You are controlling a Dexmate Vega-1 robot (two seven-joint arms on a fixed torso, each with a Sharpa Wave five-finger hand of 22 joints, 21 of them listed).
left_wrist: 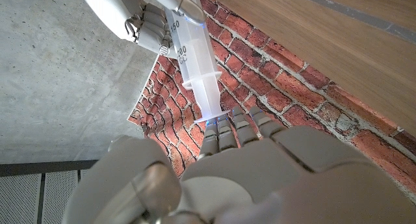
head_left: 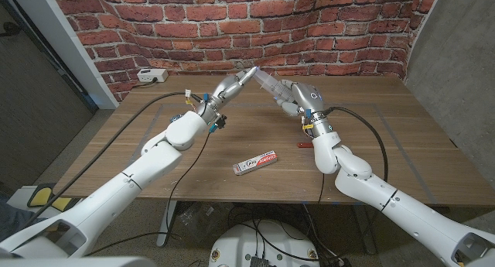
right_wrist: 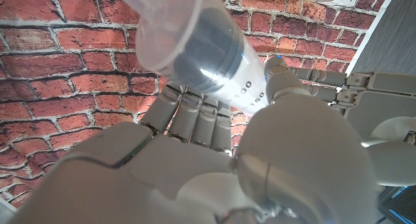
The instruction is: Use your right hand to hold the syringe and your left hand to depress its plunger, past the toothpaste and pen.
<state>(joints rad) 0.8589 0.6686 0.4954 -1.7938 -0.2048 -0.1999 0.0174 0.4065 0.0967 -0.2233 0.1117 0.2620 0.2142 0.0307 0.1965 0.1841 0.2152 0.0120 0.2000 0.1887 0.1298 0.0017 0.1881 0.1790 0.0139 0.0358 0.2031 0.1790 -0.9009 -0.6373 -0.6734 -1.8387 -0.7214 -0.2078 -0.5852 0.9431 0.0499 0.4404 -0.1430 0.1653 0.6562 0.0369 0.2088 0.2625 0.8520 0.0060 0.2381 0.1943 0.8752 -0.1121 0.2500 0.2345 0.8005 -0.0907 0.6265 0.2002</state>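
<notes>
The right hand (head_left: pixel 290 97) holds the syringe (head_left: pixel 267 84) raised above the table's far side, its long axis pointing toward the left hand (head_left: pixel 232 85), whose extended fingertips (left_wrist: pixel 221 125) touch the plunger end.

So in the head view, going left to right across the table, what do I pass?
White power strip → left hand → syringe held up between the hands → right hand. The toothpaste and the red pen lie nearer the front edge.

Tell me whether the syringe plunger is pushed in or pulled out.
Pushed in: in the right wrist view the dark plunger seal sits deep inside the syringe barrel, and the left robot hand presses its end.
</notes>
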